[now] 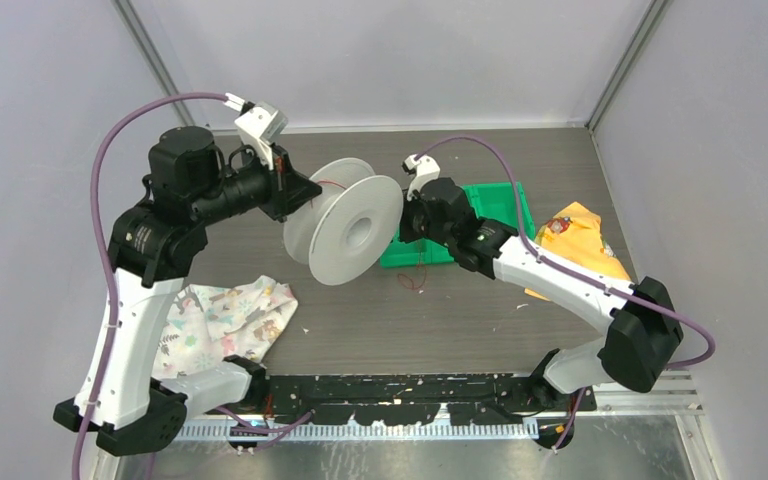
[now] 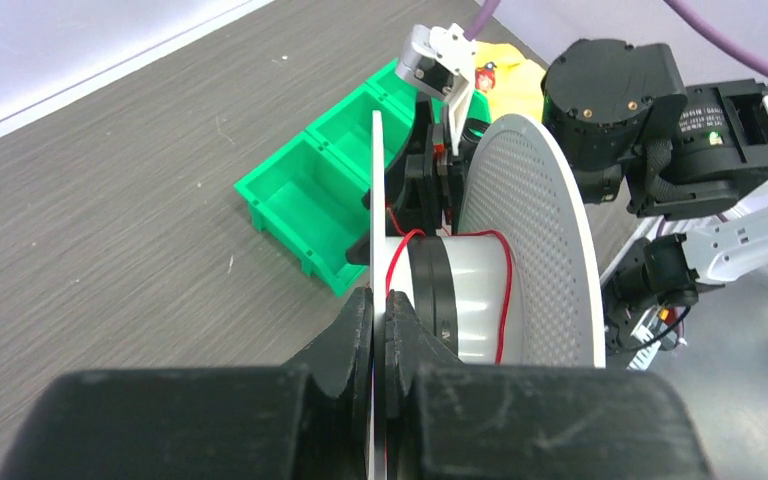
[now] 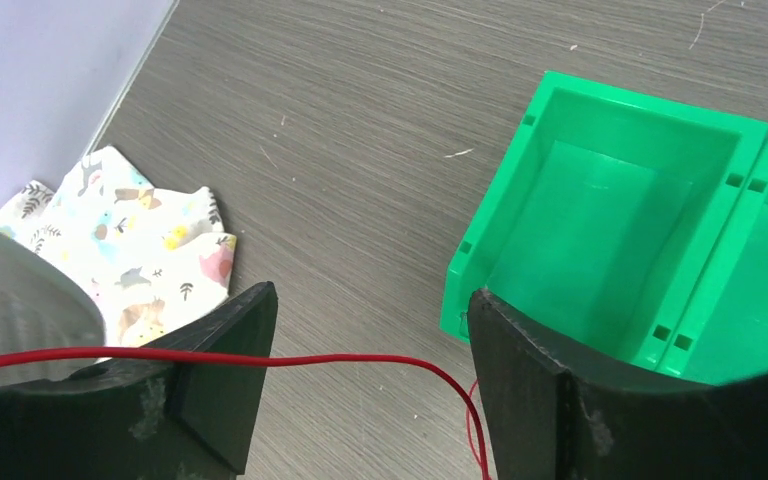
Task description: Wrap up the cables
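A white spool (image 1: 345, 235) is held up off the table by my left gripper (image 1: 300, 195). In the left wrist view the gripper (image 2: 380, 300) is shut on the spool's thin near flange (image 2: 377, 200). A thin red cable (image 2: 507, 290) runs in a couple of loose turns round the spool's core. My right gripper (image 1: 408, 228) is just right of the spool. In the right wrist view it (image 3: 370, 320) is open, and the red cable (image 3: 360, 358) crosses between the fingers without being gripped, then drops down. A loose loop of cable (image 1: 415, 277) lies on the table below.
A green divided bin (image 1: 495, 205) stands behind the right gripper and also shows in the right wrist view (image 3: 600, 230). A patterned cloth (image 1: 225, 320) lies at the front left. A yellow bag (image 1: 580, 240) lies at the right.
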Controlling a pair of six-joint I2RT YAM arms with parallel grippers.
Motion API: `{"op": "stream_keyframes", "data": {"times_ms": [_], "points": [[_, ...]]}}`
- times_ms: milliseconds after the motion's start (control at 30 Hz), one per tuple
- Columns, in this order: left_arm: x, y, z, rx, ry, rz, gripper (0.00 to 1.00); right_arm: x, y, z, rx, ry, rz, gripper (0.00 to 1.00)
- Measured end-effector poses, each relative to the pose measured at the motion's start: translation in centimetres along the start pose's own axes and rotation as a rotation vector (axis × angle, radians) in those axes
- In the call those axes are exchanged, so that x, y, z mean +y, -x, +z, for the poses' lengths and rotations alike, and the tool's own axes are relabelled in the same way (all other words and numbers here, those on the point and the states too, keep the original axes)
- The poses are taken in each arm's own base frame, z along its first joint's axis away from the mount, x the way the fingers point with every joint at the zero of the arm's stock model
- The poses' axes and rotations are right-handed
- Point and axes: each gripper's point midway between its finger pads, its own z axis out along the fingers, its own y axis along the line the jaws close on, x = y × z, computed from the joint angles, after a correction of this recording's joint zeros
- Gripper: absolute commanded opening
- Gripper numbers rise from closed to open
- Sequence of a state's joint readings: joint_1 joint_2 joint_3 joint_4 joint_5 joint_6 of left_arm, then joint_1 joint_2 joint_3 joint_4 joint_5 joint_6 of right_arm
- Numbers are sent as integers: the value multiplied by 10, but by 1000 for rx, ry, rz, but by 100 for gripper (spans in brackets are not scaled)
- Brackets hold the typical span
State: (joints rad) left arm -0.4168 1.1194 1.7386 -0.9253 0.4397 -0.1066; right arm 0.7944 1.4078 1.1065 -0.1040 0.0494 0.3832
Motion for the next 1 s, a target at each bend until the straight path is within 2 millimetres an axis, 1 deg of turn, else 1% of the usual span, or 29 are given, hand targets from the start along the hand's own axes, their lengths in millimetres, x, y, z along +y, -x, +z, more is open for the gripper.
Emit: {"op": "stream_keyframes", "data": {"times_ms": [100,267,367,467,633,700,867,1000], "points": [[3,4,-3,-15,31,-11,0,-5,-2,1,-1,-17,16,84],[8,9,-4,-30,63,-18,0,-24,-5,2,5,-76,28,85],[10,12,-5,-41,82,-30,0,-36,-15,0,21,-107,30,85],[15,15,-7,-55,114,-38,0,-43,-27,-8,41,-128,30,85],[20,24,-12,-86,163,-52,0,-50,-39,-25,36,-134,29,86],[20,28,-14,-98,170,-55,0,-51,-41,-29,34,-135,29,86],[20,31,-15,-113,173,-67,0,-50,-45,-28,29,-116,29,85],[20,33,-15,-119,174,-70,0,-42,-52,-25,26,-55,29,85]]}}
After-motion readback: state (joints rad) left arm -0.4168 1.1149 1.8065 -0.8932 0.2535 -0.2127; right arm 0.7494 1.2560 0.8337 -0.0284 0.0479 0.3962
